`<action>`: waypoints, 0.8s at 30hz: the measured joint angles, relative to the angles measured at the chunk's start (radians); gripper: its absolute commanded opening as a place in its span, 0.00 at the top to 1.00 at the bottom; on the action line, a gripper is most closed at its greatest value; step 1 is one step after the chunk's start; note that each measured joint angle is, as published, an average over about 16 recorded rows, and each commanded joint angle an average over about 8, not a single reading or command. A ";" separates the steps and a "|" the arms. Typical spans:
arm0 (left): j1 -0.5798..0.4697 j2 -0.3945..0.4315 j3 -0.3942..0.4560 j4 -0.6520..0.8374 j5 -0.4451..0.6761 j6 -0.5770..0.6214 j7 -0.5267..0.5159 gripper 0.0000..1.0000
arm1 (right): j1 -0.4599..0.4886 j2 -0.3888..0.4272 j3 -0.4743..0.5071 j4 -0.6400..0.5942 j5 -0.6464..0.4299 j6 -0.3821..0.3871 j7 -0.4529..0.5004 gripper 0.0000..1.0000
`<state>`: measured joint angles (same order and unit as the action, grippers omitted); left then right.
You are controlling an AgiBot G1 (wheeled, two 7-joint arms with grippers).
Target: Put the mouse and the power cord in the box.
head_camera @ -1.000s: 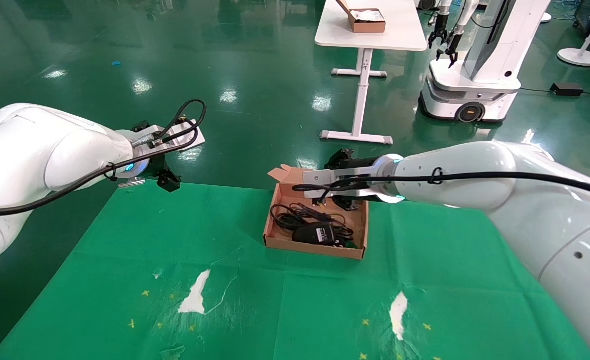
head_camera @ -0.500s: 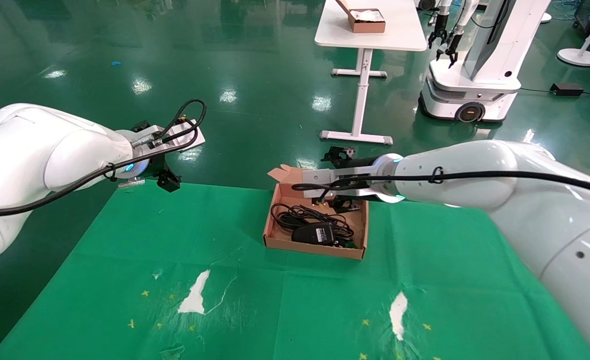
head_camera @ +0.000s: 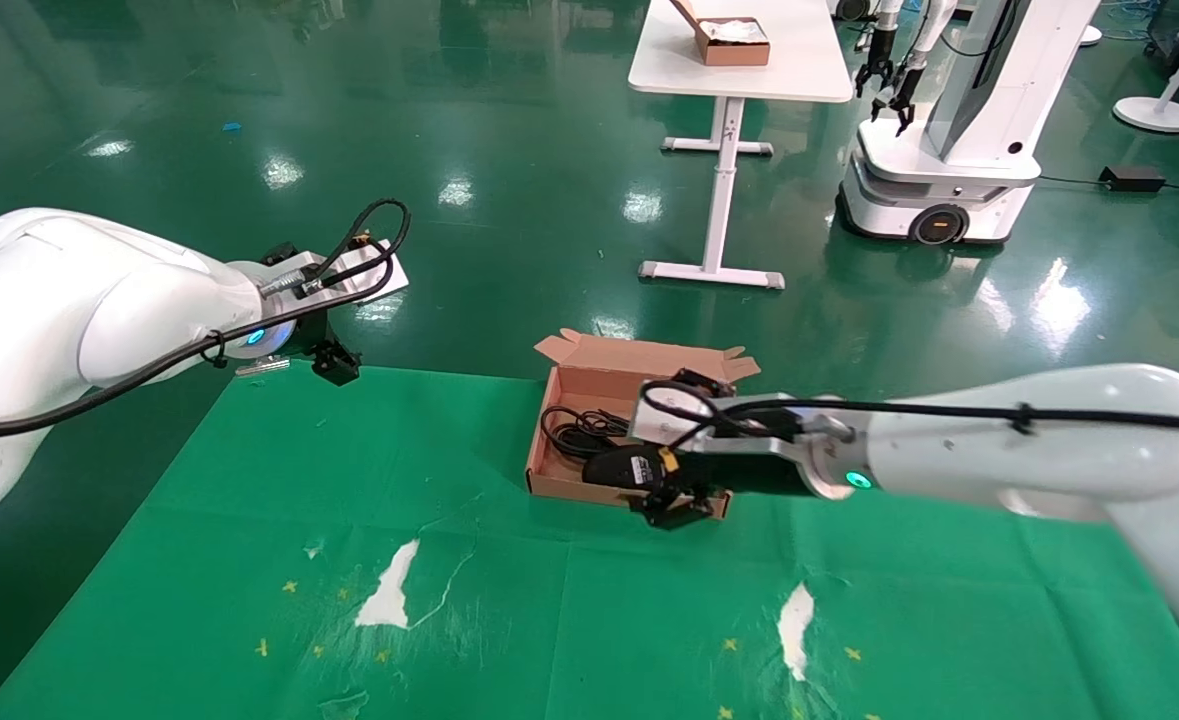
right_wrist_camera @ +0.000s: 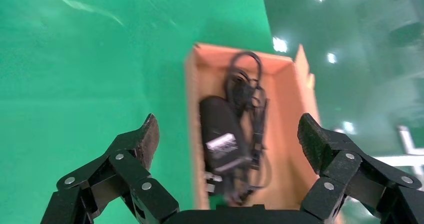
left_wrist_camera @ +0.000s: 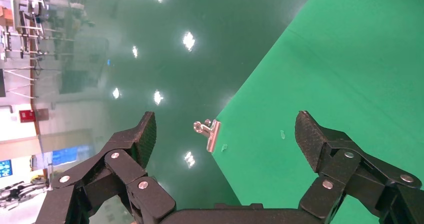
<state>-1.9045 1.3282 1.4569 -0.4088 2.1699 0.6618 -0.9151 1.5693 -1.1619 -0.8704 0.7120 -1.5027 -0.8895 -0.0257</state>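
The brown cardboard box [head_camera: 599, 375] lies open at the middle of the green table, flaps at its far edge. Inside, the black mouse [head_camera: 629, 466] lies upside down with its white label up, and the black coiled power cord [head_camera: 571, 432] sits beside it toward the far left. My right gripper [head_camera: 674, 505] hovers open and empty at the box's near right corner. The right wrist view looks over the box [right_wrist_camera: 292, 149], the mouse [right_wrist_camera: 222, 139] and the cord [right_wrist_camera: 247, 81] between that gripper's [right_wrist_camera: 227, 124] spread fingers. My left gripper [head_camera: 334, 360] is parked open at the table's far left corner.
A green cloth [head_camera: 449, 560] with white torn patches [head_camera: 389, 595] covers the table. A metal clip [left_wrist_camera: 209, 134] holds the cloth at the far left corner. Beyond the table stand a white desk [head_camera: 739, 60] and another robot [head_camera: 949, 150] on the green floor.
My right arm has drawn back from the far side of the box to its near right corner, uncovering the flaps. The left arm has not moved.
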 measured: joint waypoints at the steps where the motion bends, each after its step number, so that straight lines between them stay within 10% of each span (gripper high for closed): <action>1: 0.000 0.000 0.000 -0.001 0.001 0.000 -0.001 0.00 | -0.012 0.013 0.014 0.014 0.018 -0.014 0.005 0.00; 24: 0.074 -0.067 -0.100 -0.089 -0.122 0.077 0.050 0.00 | -0.275 0.306 0.328 0.318 0.429 -0.336 0.118 0.00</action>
<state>-1.8300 1.2614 1.3564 -0.4976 2.0476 0.7386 -0.8648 1.2947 -0.8562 -0.5425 1.0296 -1.0741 -1.2260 0.0927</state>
